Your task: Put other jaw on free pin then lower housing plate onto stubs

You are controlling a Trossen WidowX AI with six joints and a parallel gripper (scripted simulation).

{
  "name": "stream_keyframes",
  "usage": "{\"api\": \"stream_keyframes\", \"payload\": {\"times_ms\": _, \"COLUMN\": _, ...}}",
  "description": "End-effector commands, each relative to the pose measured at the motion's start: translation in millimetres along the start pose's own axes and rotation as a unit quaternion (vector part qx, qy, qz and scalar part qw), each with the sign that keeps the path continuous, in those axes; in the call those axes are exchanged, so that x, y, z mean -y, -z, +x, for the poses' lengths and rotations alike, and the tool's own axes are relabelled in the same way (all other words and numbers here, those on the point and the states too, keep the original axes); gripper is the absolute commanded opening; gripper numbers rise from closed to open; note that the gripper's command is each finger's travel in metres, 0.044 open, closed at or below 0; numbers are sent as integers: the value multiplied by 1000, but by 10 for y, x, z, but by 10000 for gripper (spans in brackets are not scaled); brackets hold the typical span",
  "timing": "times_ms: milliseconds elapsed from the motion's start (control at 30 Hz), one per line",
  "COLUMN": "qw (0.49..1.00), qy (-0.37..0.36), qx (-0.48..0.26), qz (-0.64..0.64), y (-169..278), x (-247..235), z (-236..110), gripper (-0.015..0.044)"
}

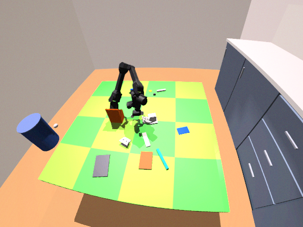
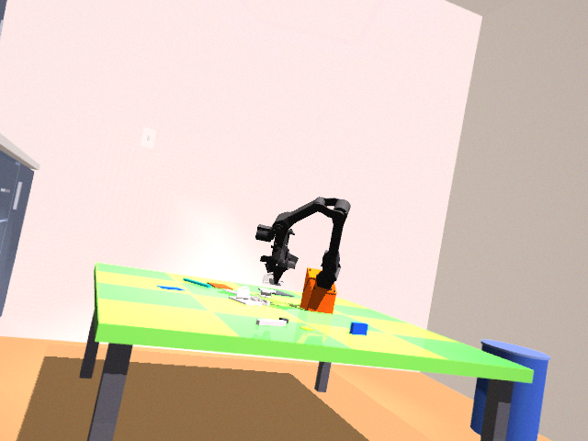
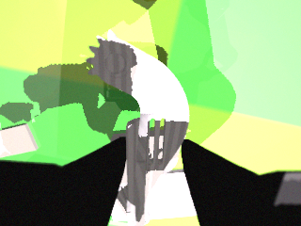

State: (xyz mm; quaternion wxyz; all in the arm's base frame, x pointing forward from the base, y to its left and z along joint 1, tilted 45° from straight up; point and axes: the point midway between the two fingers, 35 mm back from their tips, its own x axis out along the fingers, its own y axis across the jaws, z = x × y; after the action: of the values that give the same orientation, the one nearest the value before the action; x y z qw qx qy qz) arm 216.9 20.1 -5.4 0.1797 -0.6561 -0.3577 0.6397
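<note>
My gripper (image 1: 137, 113) (image 2: 277, 280) (image 3: 154, 144) is shut on a loose white jaw (image 2: 268, 278) (image 3: 166, 87) and holds it above the table, pointing down. In the wrist view the jaw curves away from the fingers, its gear teeth at the upper left. The white base (image 1: 152, 114) stands close beside the gripper in the top view, with the other toothed jaw (image 1: 146, 119) on it. The free pin cannot be made out. A small white piece with dark spots (image 1: 125, 140), perhaps the housing plate, lies apart toward the front left.
A white bar (image 1: 146, 140) lies in front of the base. Farther forward are an orange plate (image 1: 146, 160), a cyan stick (image 1: 162, 159) and a grey plate (image 1: 101, 165). A blue plate (image 1: 183, 130) lies to the right. The orange block (image 1: 114, 115) stands by the arm's foot.
</note>
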Motion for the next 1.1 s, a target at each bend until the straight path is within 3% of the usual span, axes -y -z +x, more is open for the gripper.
{"api": "stream_keyframes", "payload": {"times_ms": 0, "qw": 1000, "qy": -3, "qx": 0, "qz": 0, "y": 101, "x": 12, "z": -12, "gripper": 134}}
{"api": "stream_keyframes", "payload": {"times_ms": 1067, "qw": 1000, "qy": 0, "qx": -1, "qz": -2, "y": 963, "x": 373, "z": -4, "gripper": 134}}
